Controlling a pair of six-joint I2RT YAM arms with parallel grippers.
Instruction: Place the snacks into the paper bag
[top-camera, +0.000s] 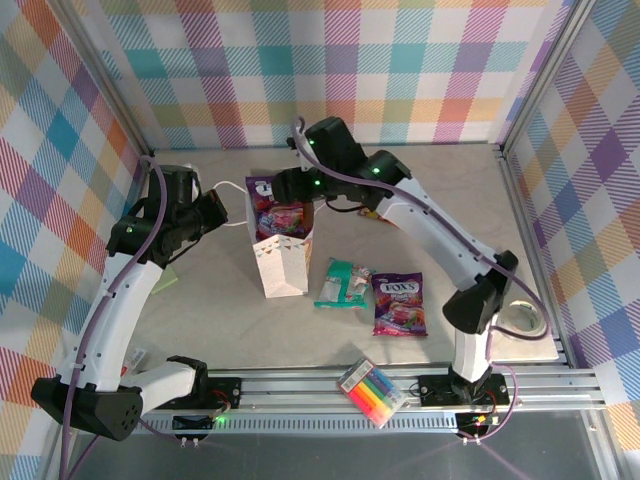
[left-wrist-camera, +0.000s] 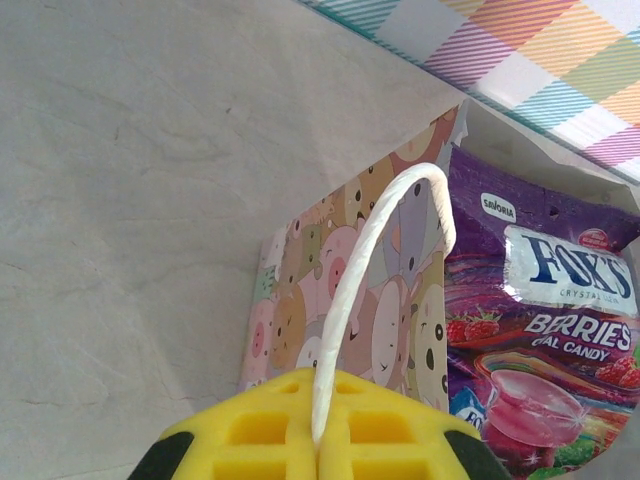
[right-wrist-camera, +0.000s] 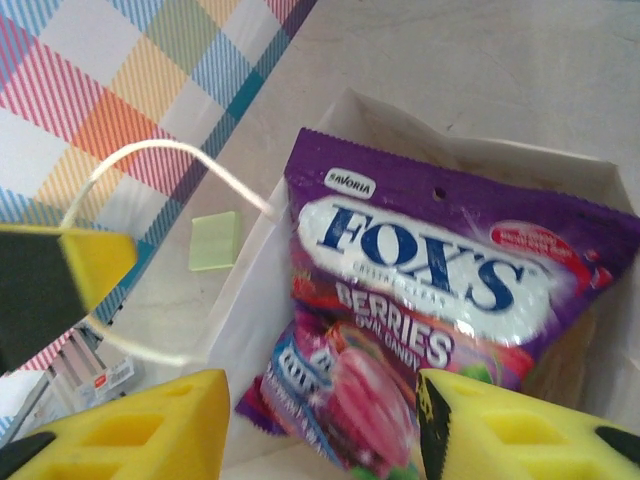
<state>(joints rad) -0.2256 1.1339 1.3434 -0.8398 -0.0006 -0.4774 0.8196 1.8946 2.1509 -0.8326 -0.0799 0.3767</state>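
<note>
The paper bag (top-camera: 283, 270) stands on the tabletop (top-camera: 200, 320), between the two arms. A purple packet (top-camera: 280, 218) sits inside it and sticks out of the top.

The left fingers (left-wrist-camera: 320, 440) are pinched tight on the bag's white handle (left-wrist-camera: 370, 260). The handle goes up from them in a loop.

The right fingers (top-camera: 283, 190) are over the mouth of the paper bag. They are apart, and the purple packet shows in the gap between them.

A teal packet (top-camera: 343, 283) lies flat on the tabletop, just right of the paper bag. Another purple packet (top-camera: 399, 303) lies just beside the teal one. A pack of pens (top-camera: 372, 392) lies near the front edge, well apart from the paper bag.
</note>
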